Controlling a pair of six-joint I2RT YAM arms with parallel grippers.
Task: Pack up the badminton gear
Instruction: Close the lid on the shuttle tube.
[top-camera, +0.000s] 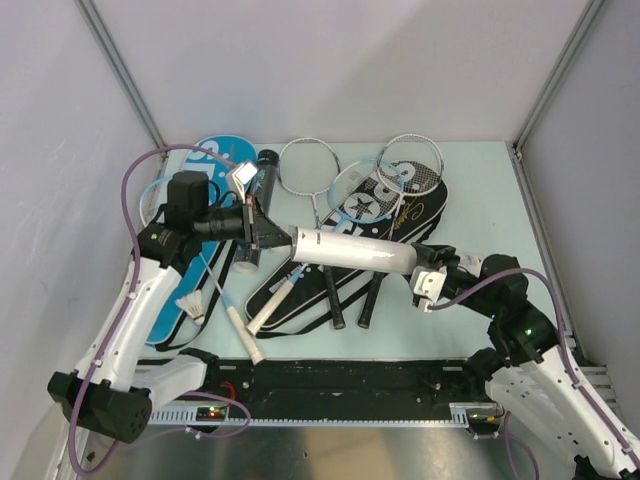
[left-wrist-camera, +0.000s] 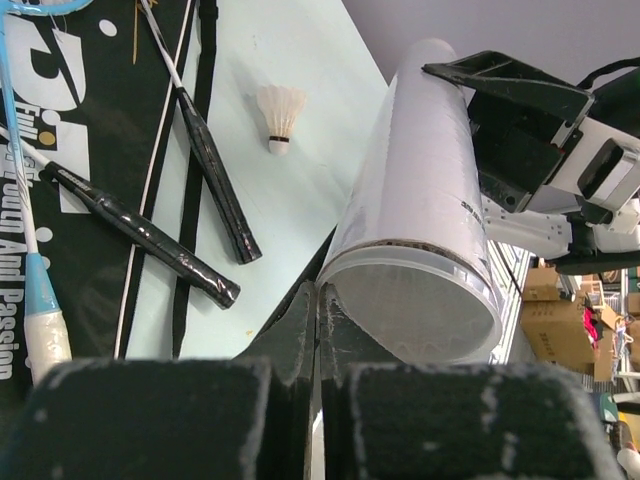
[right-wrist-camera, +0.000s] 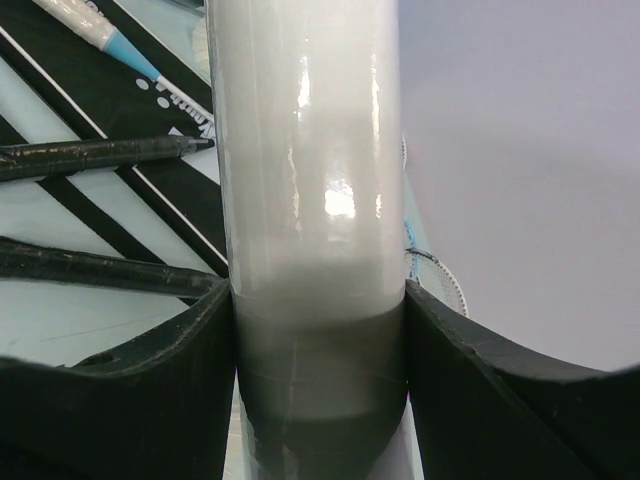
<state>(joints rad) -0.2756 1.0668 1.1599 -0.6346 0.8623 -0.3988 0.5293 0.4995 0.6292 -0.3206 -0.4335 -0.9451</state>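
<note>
Two robot arms carry a white shuttle tube (top-camera: 355, 252) level above the desk (top-camera: 480, 190). The right arm's fingers (right-wrist-camera: 150, 390) clamp the tube's right end, one against each side of its wall. The left arm's fingers (left-wrist-camera: 290, 335) are pressed shut against each other, their tips at the rim of the tube's left end. Whether they pinch anything there cannot be told. Directly beneath the tube lies a black racket bag (top-camera: 405, 215), with two black-handled rackets (top-camera: 334, 295) across it. Left of the tube, a blue racket bag (top-camera: 170, 322) carries a white shuttlecock (top-camera: 190, 306), and a white-handled racket (top-camera: 247, 335) lies slantwise just beside it. Behind the tube's left end, a black shuttle tube (top-camera: 266, 175) rests on the desk.
</note>
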